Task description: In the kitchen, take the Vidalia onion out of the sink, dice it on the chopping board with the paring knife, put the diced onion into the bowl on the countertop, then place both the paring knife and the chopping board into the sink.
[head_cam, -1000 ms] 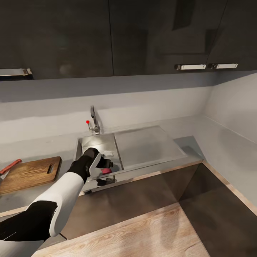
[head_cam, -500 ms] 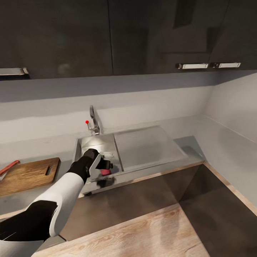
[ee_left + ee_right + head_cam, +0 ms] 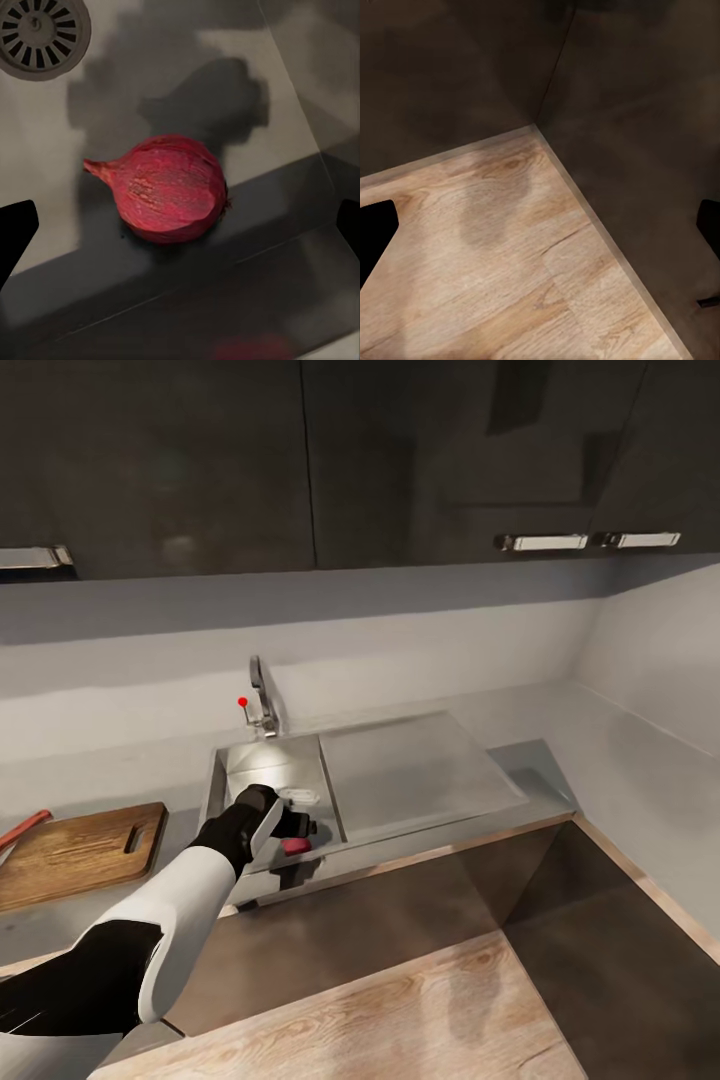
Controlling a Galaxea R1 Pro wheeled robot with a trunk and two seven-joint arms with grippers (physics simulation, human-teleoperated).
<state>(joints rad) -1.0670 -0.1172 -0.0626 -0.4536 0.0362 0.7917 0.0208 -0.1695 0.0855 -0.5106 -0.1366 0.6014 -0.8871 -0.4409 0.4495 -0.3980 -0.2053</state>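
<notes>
Onion [image 3: 169, 196] lies on sink [image 3: 232, 770] floor, centre of left wrist frame, drain at upper left. Left gripper [image 3: 180, 229] fingers spread wide, onion between them, untouched. Likely firm, round, papery skin slick; grip across widest middle, not tapered tip. Right gripper [image 3: 540, 225] wide, empty, over wood floor.

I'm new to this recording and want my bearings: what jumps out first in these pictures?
The red onion lying on the grey sink floor near the round drain, framed between the open left pincer fingers. In the head view, the left arm reaches into that basin below the chrome tap, while the chopping board with the paring knife at its far edge waits on the countertop to the left.
</notes>
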